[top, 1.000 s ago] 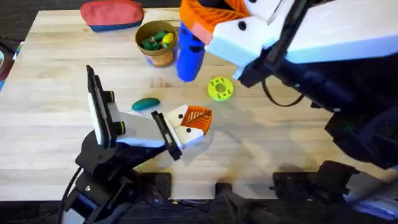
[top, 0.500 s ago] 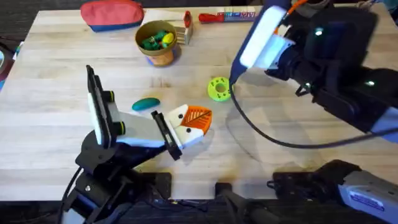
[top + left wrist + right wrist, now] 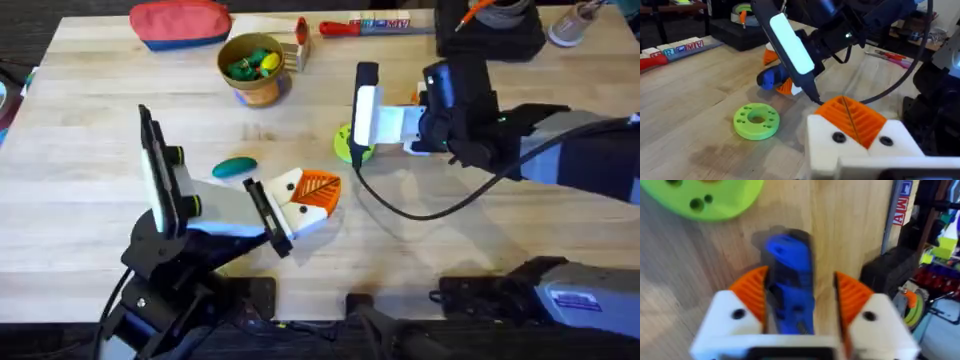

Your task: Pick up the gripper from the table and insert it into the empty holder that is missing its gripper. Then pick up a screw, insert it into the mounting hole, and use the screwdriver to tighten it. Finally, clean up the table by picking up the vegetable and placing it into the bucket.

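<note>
While right gripper (image 3: 799,297) clamps screwdriver (image 3: 790,280), no tightening step seems underway; next, aim tip at holder (image 3: 290,205). Left gripper (image 3: 855,125) closed and empty.

Both arms are black-jointed with white housings — the right gripper (image 3: 800,297) has white finger blocks, each with a dark screw, and orange ribbed pads (image 3: 752,292). A black cable (image 3: 420,212) loops beneath the right arm's wrist — the left gripper (image 3: 855,131) matches.
</note>
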Tool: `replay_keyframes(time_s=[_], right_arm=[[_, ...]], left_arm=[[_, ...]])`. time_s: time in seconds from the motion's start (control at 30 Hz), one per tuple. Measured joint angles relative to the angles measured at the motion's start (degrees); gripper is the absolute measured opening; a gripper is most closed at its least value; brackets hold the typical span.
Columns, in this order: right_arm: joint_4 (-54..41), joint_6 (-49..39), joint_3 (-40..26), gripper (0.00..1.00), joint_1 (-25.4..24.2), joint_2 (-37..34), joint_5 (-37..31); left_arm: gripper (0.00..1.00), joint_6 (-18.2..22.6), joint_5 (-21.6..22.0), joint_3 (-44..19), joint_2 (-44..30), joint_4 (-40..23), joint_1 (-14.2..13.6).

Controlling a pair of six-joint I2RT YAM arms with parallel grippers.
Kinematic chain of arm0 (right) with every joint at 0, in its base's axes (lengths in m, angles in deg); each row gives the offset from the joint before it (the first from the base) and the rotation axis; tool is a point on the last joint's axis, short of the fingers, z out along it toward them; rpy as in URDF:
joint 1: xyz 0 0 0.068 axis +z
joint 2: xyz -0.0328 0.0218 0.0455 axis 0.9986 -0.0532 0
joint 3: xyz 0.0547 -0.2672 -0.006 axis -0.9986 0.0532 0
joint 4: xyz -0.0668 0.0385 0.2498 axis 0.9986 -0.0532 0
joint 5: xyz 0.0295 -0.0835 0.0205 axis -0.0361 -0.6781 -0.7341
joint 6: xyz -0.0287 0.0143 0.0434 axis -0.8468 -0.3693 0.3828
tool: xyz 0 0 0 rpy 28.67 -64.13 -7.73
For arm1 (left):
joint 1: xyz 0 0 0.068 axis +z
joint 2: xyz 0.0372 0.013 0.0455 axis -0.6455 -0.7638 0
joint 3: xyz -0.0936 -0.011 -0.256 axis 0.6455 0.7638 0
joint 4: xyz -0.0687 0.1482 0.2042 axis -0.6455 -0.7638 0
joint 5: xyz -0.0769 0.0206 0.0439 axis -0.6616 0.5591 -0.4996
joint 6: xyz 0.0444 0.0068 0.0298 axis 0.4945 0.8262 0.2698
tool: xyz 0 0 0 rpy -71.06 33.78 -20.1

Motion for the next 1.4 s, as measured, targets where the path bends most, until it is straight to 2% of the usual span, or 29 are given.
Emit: replay_keyframes(time_s=[0.1, 0.13, 0.47, 0.5, 0.53, 0.67, 0.7, 0.73, 0.9, 1.1, 1.23, 1.33, 1.37, 1.4], right_arm=[[0.3, 2.6, 0.0, 0.921, 0.0, 0.0, 0.7], [0.5, 3.2, 0.0, 0.971, 0.0, 0.0, 0.8], [0.2, 14.5, 0.0, 0.991, 0.0, 2.5, 1.3], [0.2, 16.2, 0.0, 0.991, 0.0, 3.7, 1.3], [0.2, 17.5, 0.0, 0.991, 0.0, 4.9, 1.4], [-2.5, 24.3, 0.0, 0.991, 0.0, 10.8, 1.8], [-4.1, 26.4, 0.0, 0.992, 0.0, 12.5, 2.1], [-5.9, 28.2, -0.1, 0.991, 0.0, 13.9, 2.4], [-15.5, 38.3, -0.3, 0.991, 0.0, 20.4, 5.0], [-21.2, 49.3, -0.5, 0.991, 0.0, 25.5, 6.1], [-23.5, 53.1, -0.6, 0.991, 0.0, 26.3, 6.4], [-24.3, 54.7, -0.6, 0.991, 0.0, 26.3, 6.5], [-24.6, 55.4, -0.6, 0.991, 0.0, 26.3, 6.5], [-24.6, 55.6, -0.6, 0.991, 0.0, 26.3, 6.5]], left_arm=[[0.014, 0.0, 0.0, 0.0, 0.0, 0.0, 0.0], [0.014, 0.0, 0.0, 0.0, 0.0, 0.0, 0.0], [0.014, 0.0, 0.0, 0.0, 0.0, 0.0, 0.0], [0.094, 0.4, 0.0, 0.0, 0.0, 0.0, 0.0], [0.217, 0.2, 0.0, 0.0, 0.0, 0.0, 0.0], [0.837, 0.0, 0.0, 0.0, 0.0, 0.0, 0.0], [0.947, -0.2, 0.0, 0.0, 0.0, 0.0, 0.0], [0.971, -0.2, 0.0, 0.0, 0.0, 0.0, 0.0], [0.983, -0.2, 0.0, 0.0, 0.0, 0.0, 0.0], [0.988, -0.5, 1.5, 0.0, 0.0, 0.1, 0.0], [0.99, -4.7, 4.6, -0.7, 0.0, -1.7, 0.0], [0.99, -7.0, 8.2, -4.6, 0.0, -11.3, 0.0], [0.99, -8.2, 12.9, -10.0, -0.5, -23.0, 0.0], [0.99, -8.5, 15.0, -12.4, -1.4, -26.2, 0.0]])
